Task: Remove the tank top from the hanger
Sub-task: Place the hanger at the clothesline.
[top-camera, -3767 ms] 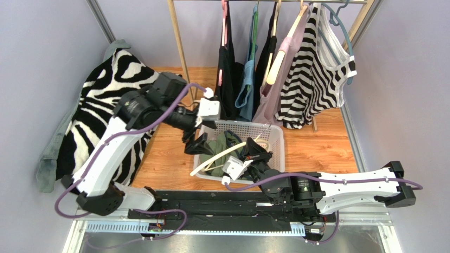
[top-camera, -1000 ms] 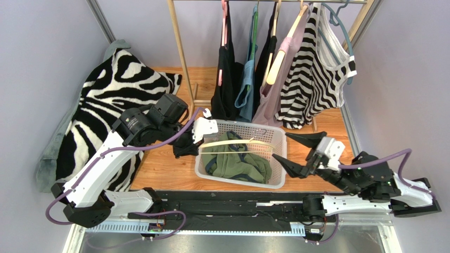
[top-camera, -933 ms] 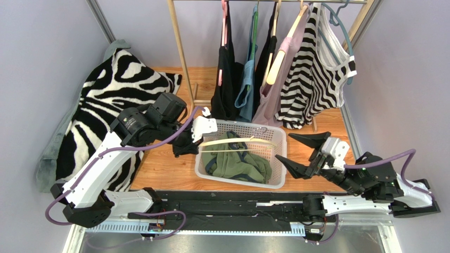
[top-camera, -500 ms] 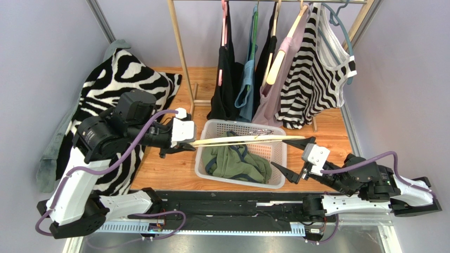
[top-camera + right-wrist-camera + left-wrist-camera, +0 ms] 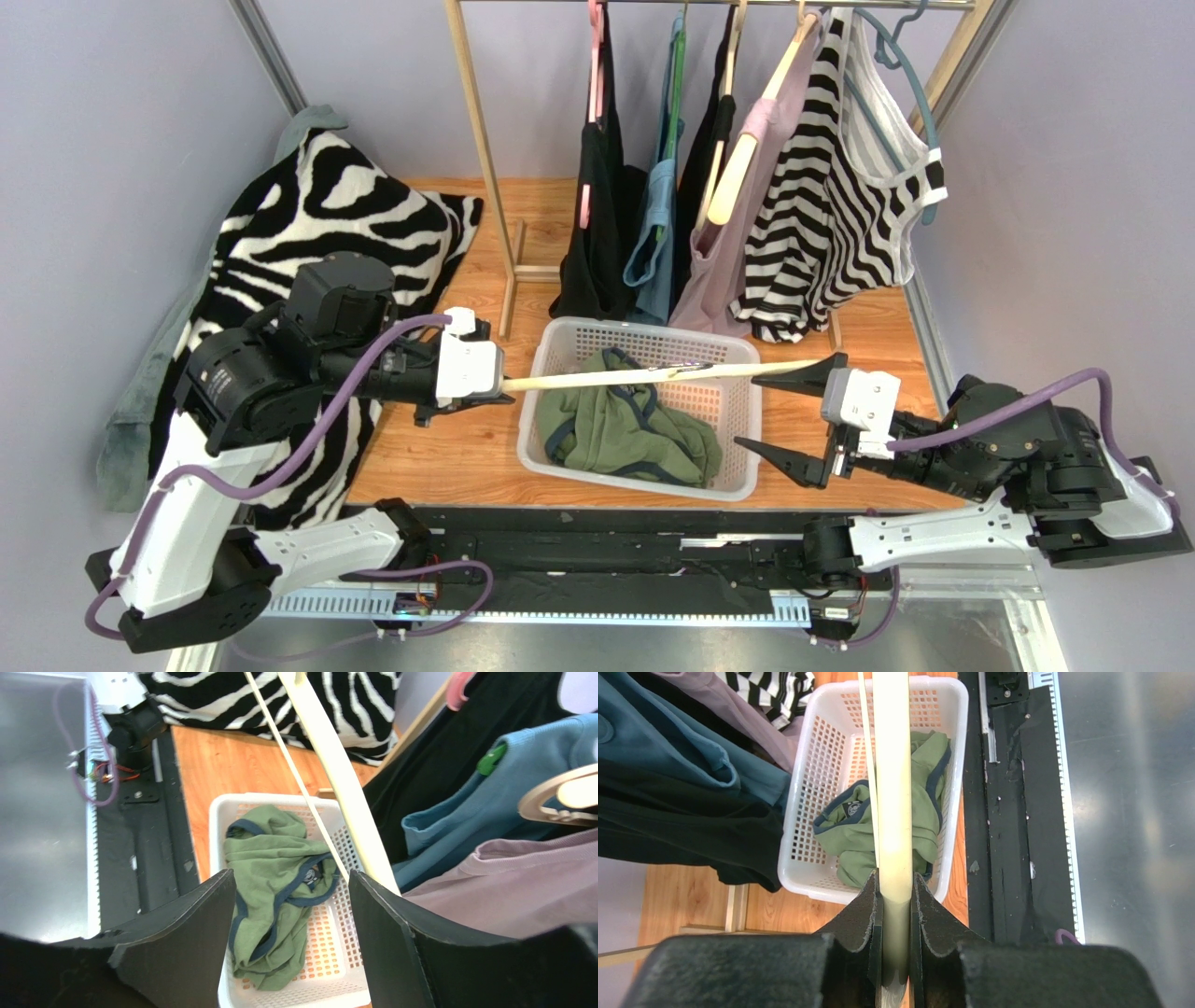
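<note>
I think the step would go best with the bare hanger [image 5: 631, 374] carried level and away from the white basket [image 5: 732, 399] between the claws, so that it catches no cloth. The tank top [image 5: 617, 434] lay crumpled in the basket, ahead of and below the left claw [image 5: 896, 885]. It was olive green with dark blue trim. The left claw, nearly closed, pinched the hanger's end. The right claw [image 5: 788, 415] stood wide open and empty.

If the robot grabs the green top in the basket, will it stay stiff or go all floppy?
Probably floppy: the green top lies crumpled in soft folds in the basket. It would likely sag from wherever it is pinched. The cloth looks thin, so it is probably light too.
</note>
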